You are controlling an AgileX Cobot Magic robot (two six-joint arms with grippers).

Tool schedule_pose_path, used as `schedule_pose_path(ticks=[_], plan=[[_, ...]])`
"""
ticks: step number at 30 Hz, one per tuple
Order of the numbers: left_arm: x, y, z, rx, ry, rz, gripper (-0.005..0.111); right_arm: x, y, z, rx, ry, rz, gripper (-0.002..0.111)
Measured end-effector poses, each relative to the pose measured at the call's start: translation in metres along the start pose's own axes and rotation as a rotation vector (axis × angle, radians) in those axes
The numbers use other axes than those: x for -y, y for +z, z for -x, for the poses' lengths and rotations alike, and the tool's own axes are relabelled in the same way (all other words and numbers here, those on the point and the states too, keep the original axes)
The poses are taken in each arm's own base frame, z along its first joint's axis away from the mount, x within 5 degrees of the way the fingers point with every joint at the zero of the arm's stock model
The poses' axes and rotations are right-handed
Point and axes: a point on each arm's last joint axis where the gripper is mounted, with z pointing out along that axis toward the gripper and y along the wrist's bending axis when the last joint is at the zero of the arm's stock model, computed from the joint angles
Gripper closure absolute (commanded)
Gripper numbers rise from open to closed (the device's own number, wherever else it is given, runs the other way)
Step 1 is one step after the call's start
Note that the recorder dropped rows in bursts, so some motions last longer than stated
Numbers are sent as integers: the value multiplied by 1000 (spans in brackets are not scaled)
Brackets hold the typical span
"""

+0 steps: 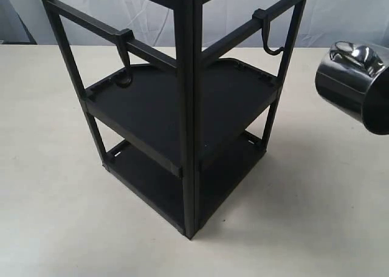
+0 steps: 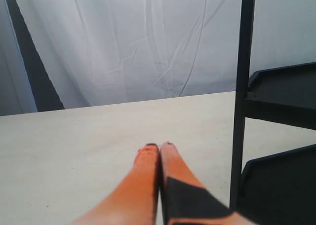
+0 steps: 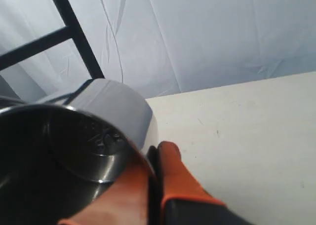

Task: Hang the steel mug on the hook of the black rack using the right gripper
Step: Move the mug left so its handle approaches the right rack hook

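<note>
The steel mug (image 1: 354,82) hangs in the air at the right edge of the exterior view, tilted with its mouth toward the lower right; its handle is hidden. In the right wrist view the mug (image 3: 106,119) fills the near left, and my right gripper (image 3: 157,150) is shut on its wall, one orange finger inside and one outside. The black rack (image 1: 185,107) stands in the middle. Its J-shaped hook (image 1: 271,39) hangs from the right crossbar, to the left of the mug and apart from it. My left gripper (image 2: 159,146) is shut on nothing, well above the table beside a rack post (image 2: 241,101).
A second hook (image 1: 124,59), seen end-on, hangs from the rack's left crossbar. The rack's two tray shelves (image 1: 152,104) hold nothing. The pale table (image 1: 304,216) runs round the rack, with a white cloth backdrop (image 1: 340,13) behind.
</note>
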Motion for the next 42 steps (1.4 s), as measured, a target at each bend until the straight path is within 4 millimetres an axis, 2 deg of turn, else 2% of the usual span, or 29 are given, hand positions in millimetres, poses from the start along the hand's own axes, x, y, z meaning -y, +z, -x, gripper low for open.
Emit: schedule_pose_path(ticks=[7, 12, 19, 31, 42], plan=[[0, 0, 0, 0, 0, 0, 105, -1, 19, -2, 26, -95, 8, 109], [0, 0, 0, 0, 0, 0, 105, -15, 31, -4, 56, -186, 101, 109], [0, 0, 0, 0, 0, 0, 105, -12, 38, 1, 124, -191, 56, 109], [0, 0, 0, 0, 0, 0, 105, -8, 57, -10, 75, -226, 16, 109], [0, 0, 0, 0, 0, 0, 105, -11, 58, -6, 122, -191, 42, 109]])
